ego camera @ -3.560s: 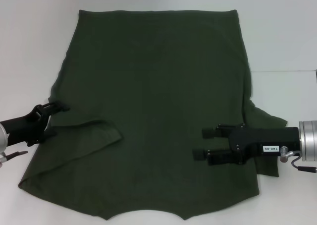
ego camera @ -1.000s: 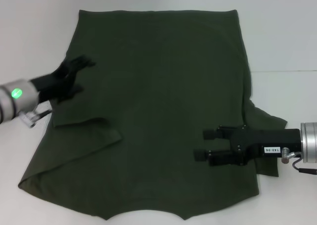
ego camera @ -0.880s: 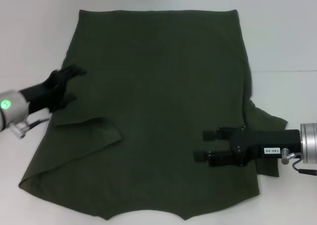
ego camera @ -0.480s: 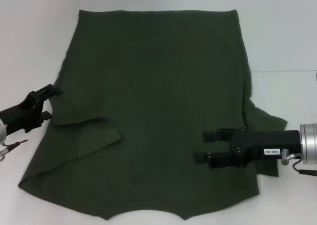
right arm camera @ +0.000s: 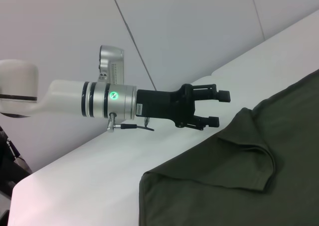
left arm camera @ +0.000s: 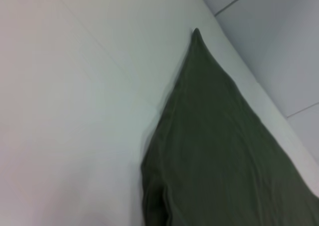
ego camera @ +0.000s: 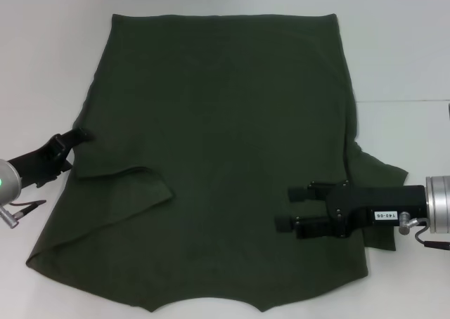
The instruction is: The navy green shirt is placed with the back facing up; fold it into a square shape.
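Observation:
The navy green shirt lies spread flat on the white table, hem at the far side. One sleeve is folded inward over the body, and the other sleeve sticks out on the right. My left gripper sits at the shirt's left edge, just above the folded sleeve. In the right wrist view the left gripper is open with nothing between its fingers, right beside the cloth. My right gripper hovers open over the shirt's lower right part. The left wrist view shows part of the shirt and bare table.
Bare white table surrounds the shirt on the left, far side and right. A seam in the table runs along the right. The shirt's near edge reaches almost to the front of the head view.
My left gripper has pulled back from over the shirt's left part to its left edge and risen slightly. The shirt and my right gripper have stayed where they were.

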Available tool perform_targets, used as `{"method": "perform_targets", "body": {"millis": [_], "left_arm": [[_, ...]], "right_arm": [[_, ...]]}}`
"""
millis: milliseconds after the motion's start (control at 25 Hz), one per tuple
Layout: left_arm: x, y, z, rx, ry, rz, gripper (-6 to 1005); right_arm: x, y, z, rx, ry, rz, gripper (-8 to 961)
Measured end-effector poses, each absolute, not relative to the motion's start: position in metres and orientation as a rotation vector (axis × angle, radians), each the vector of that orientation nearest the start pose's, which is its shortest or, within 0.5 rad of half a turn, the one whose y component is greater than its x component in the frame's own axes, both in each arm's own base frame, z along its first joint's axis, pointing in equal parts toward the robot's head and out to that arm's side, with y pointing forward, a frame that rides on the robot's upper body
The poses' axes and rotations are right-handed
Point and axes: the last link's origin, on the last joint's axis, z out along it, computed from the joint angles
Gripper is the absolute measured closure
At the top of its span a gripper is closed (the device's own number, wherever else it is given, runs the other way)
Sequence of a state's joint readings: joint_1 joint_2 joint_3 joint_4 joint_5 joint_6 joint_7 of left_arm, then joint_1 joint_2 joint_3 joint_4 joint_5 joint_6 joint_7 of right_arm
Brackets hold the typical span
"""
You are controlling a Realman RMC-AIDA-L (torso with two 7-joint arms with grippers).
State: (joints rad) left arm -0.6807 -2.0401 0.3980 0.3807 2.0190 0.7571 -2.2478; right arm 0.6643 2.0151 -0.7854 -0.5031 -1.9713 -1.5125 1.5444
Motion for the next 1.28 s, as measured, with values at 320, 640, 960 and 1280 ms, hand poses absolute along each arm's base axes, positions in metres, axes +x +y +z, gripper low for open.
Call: {"method": "perform_targets", "body": {"millis": [320, 640, 960, 1280], "left_arm": [[-0.334, 0.417, 0.012, -1.445, -1.798, -0.788, 92], [-0.330, 0.420, 0.008, -1.465, -1.786, -0.761, 93], [-0.320, 0.423, 0.000, -1.496, -1.804, -0.761, 93], [-0.302, 0.432, -0.012, -1.542, -1.804, -0.765, 93]], "right_arm": [[0.237, 0.356, -0.011, -2.817, 0.815, 0.688, 41], [0.235, 0.358, -0.010, -2.819, 0.805, 0.689, 41], [0.234, 0.357, -0.009, -2.821, 0.804, 0.694, 41], [0.235, 0.357, -0.009, -2.819, 0.806, 0.697, 41]]}}
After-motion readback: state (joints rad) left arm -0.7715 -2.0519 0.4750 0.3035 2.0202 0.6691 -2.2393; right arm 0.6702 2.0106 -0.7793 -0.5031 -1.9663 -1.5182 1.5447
